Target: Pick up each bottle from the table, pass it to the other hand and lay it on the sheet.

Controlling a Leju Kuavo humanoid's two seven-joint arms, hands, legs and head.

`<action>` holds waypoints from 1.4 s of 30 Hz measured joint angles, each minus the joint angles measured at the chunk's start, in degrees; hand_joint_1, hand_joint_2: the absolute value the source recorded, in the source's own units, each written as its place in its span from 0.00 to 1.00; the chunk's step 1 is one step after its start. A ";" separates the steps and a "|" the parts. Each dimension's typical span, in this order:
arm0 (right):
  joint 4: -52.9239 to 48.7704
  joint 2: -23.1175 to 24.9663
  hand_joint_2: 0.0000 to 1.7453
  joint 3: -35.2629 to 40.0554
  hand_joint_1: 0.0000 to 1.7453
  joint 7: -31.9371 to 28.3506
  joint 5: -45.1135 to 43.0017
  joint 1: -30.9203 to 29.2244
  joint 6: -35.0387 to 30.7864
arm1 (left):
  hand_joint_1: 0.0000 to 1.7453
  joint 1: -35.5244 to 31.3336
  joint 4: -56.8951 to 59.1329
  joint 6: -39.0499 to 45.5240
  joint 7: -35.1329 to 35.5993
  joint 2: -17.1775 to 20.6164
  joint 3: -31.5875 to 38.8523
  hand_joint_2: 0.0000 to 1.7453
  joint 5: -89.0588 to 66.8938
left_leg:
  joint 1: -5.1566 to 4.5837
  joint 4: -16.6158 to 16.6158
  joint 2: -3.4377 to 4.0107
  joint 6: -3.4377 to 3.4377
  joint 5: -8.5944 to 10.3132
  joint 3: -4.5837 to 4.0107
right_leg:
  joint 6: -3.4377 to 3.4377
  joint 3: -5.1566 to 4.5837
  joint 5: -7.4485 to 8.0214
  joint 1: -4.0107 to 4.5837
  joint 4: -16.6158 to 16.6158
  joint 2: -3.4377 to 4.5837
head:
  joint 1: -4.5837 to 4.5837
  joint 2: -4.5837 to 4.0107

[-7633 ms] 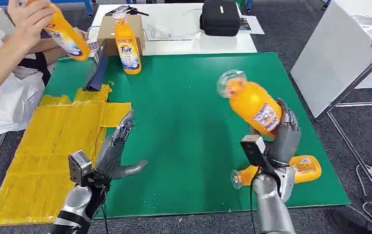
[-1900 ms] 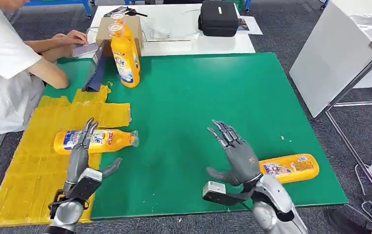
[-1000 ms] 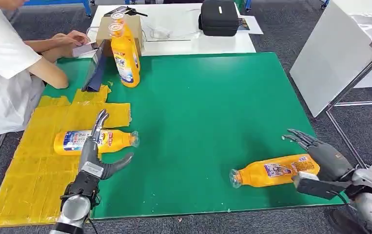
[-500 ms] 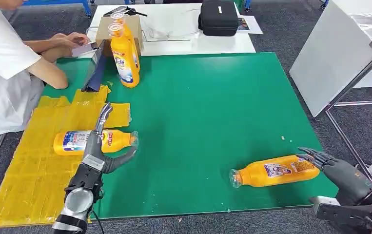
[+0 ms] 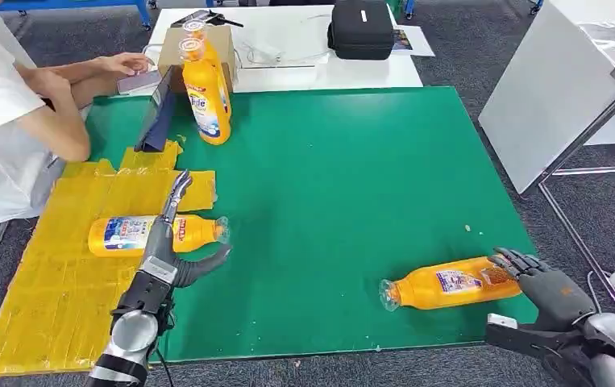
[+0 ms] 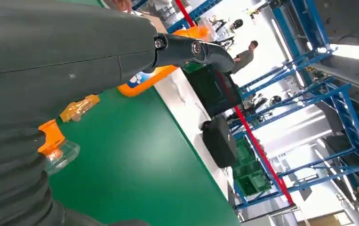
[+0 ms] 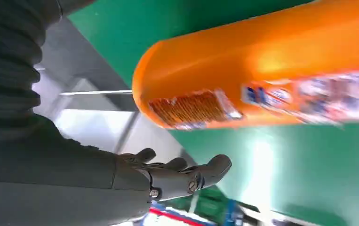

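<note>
Green table mat [image 5: 344,161]: covers most of the table; its near right corner is hidden behind the right arm

Yellow sheet [image 5: 54,274]: lies along the left side of the mat, crinkled, its far pieces overlapping the green

Bottle on the sheet [image 5: 147,234]: orange, on its side, label up, clear cap end poking past the sheet's edge onto the green; its middle is partly hidden by the left hand

Left hand [image 5: 171,242]: raised over that bottle, fingers straight and apart, thumb splayed toward the mat, holding nothing; not touching the bottle. The left wrist view is taken up on its left side by the hand's own cover, with the cap [image 6: 57,153] just visible

Bottle near the right edge [image 5: 449,284]: orange, on its side on the green, clear cap pointing left

Right hand [image 5: 547,284]: at the table's right edge, just beside the bottle's base, fingers spread and empty; fingertips near or touching the base, unclear which. In the right wrist view the bottle's base [image 7: 262,70] is blurred

Upright bottles [image 5: 205,93]: at the far left, overlapping, number hard to make out

Person [image 5: 6,121]: at far left, cut off by the frame, a hand resting by a cardboard box [image 5: 227,44]

Black case [image 5: 360,28]: on the white table beyond
</note>
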 measured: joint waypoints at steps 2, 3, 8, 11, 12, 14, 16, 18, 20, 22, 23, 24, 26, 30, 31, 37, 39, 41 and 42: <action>2.62 1.24 1.00 0.77 0.00 0.96 1.59 -1.68 -0.88 | 0.00 0.00 0.00 -0.35 0.00 0.00 0.00 1.00 0.02 | 0.00 0.00 0.00 0.00 0.01 0.00 | 0.00 0.00 0.00 0.00 0.00 0.00 | 0.00 0.00; 4.06 1.97 1.00 1.12 0.00 1.43 2.43 -2.67 -1.36 | 0.00 0.00 0.00 -0.48 0.02 0.00 -0.02 1.00 0.04 | 0.00 0.00 0.01 0.00 0.01 0.00 | 0.00 0.00 0.00 0.00 0.00 0.00 | 0.00 0.00; 11.84 6.52 1.00 2.98 0.00 3.44 6.47 -7.84 -5.16 | 0.00 -0.03 0.00 -1.11 0.02 -0.13 -0.02 1.00 0.59 | 0.00 0.00 0.14 0.02 0.05 0.02 | 0.00 0.01 0.01 0.00 0.01 0.01 | -0.02 0.00; 14.26 8.11 1.00 3.63 0.00 3.85 7.26 -9.63 -5.97 | 0.00 -0.02 0.00 -1.16 0.04 -0.24 -0.02 1.00 0.61 | 0.01 0.00 0.14 0.01 0.06 0.00 | 0.00 0.03 0.00 0.01 0.02 -0.01 | 0.00 0.00; 14.94 8.62 1.00 3.81 0.00 4.00 7.61 -10.21 -6.19 | 0.00 -0.03 -0.02 -1.16 0.04 -0.26 -0.02 1.00 0.61 | 0.01 0.00 0.15 0.01 0.06 0.01 | 0.00 0.03 0.00 0.01 0.02 0.01 | 0.00 0.00; 16.23 9.56 1.00 4.16 0.00 4.14 8.03 -11.36 -6.39 | 0.00 -0.03 -0.02 -1.20 0.04 -0.37 -0.02 1.00 0.61 | 0.01 0.00 0.17 0.02 0.05 0.02 | 0.00 0.03 0.01 0.01 0.01 0.02 | 0.00 0.00; 17.06 10.19 1.00 4.37 0.00 4.16 8.07 -12.01 -6.54 | 0.00 -0.04 -0.02 -1.20 0.04 -0.42 -0.02 1.00 0.59 | 0.01 0.00 0.17 0.02 0.05 0.02 | 0.00 0.03 0.00 0.01 0.01 0.01 | 0.00 0.00; 17.67 10.74 1.00 4.53 0.00 4.16 8.07 -12.56 -6.69 | 0.00 -0.04 -0.02 -1.20 0.07 -0.42 -0.02 1.00 0.61 | 0.01 0.00 0.16 0.02 0.05 0.02 | 0.00 0.04 0.00 0.01 0.01 0.00 | 0.02 0.00; 18.15 11.13 1.00 4.66 0.00 4.16 8.07 -12.97 -6.76 | 0.00 -0.03 -0.02 -1.20 0.07 -0.42 -0.02 1.00 0.61 | 0.01 0.00 0.16 0.02 0.05 0.03 | 0.00 0.05 0.01 0.01 0.01 0.01 | 0.00 0.00; 18.63 11.39 1.00 4.77 0.00 4.16 8.07 -13.30 -6.80 | 0.00 -0.04 -0.02 -1.18 0.07 -0.42 -0.02 1.00 0.59 | 0.01 0.00 0.16 0.02 0.05 0.04 | 0.00 0.06 0.01 0.01 0.01 0.01 | 0.02 0.00; 18.76 11.50 1.00 4.81 0.00 4.16 8.07 -13.46 -6.82 | 0.00 -0.04 -0.02 -1.20 0.07 -0.42 -0.02 1.00 0.59 | 0.01 0.00 0.16 0.02 0.05 0.04 | 0.01 0.07 0.01 0.01 0.01 0.01 | 0.00 0.00; 18.98 11.72 1.00 4.90 0.00 4.14 8.38 -13.71 -7.04 | 0.00 -0.04 0.00 -1.20 0.09 -0.42 -0.02 1.00 0.61 | 0.01 0.00 0.16 0.02 0.05 0.05 | 0.01 0.08 0.01 0.01 0.01 0.01 | 0.02 0.00; 19.59 12.32 1.00 5.29 0.00 4.05 9.41 -14.58 -7.63 | 0.00 -0.04 0.00 -1.40 0.11 -0.42 -0.02 1.00 0.59 | 0.01 0.00 0.17 0.02 0.05 0.07 | 0.00 0.08 0.02 0.01 0.01 0.02 | 0.00 0.00; 21.91 13.47 1.00 6.93 0.26 3.22 11.11 -17.16 -8.16 | 0.00 -0.16 0.00 -1.70 0.17 -0.44 -0.02 1.00 0.72 | 0.01 0.00 0.20 0.01 0.06 0.12 | 0.00 0.09 0.02 0.01 0.01 0.04 | 0.02 0.00; 22.78 13.62 1.00 7.63 0.85 2.52 11.17 -17.97 -7.68 | 0.00 -0.26 0.00 -1.86 0.17 -0.44 0.00 1.00 0.81 | 0.01 0.00 0.21 0.01 0.07 0.12 | 0.00 0.10 0.03 0.01 0.01 0.04 | 0.00 0.00; 25.84 9.50 1.00 13.33 1.00 -4.91 6.92 -22.26 2.65 | 0.00 -1.46 1.07 -2.64 -1.09 -0.44 0.00 1.00 2.60 | -0.04 0.02 0.07 0.07 0.11 0.16 | 0.03 0.19 0.04 -0.04 0.01 -0.03 | 0.00 0.00; 25.97 6.70 1.00 15.86 1.00 -5.31 3.38 -23.33 5.26 | 0.00 -2.01 1.79 -2.62 -1.53 -0.44 -0.02 1.00 3.13 | -0.06 0.02 -0.07 0.08 0.12 0.13 | 0.06 0.22 0.05 -0.07 0.01 -0.12 | 0.02 0.00; 26.00 4.48 1.00 18.02 1.00 -5.11 1.29 -24.08 6.16 | 0.00 -2.33 2.32 -2.58 -1.79 -0.42 -0.02 1.00 3.61 | -0.08 0.03 -0.07 0.10 0.10 0.11 | 0.08 0.22 0.05 -0.09 0.01 -0.12 | 0.02 0.00; 26.00 3.54 1.00 18.91 1.00 -4.96 0.72 -24.34 6.47 | 0.00 -2.50 2.51 -2.56 -1.88 -0.42 -0.04 1.00 3.69 | -0.08 0.03 -0.07 0.11 0.09 0.11 | 0.08 0.22 0.06 -0.09 0.01 -0.12 | 0.02 0.00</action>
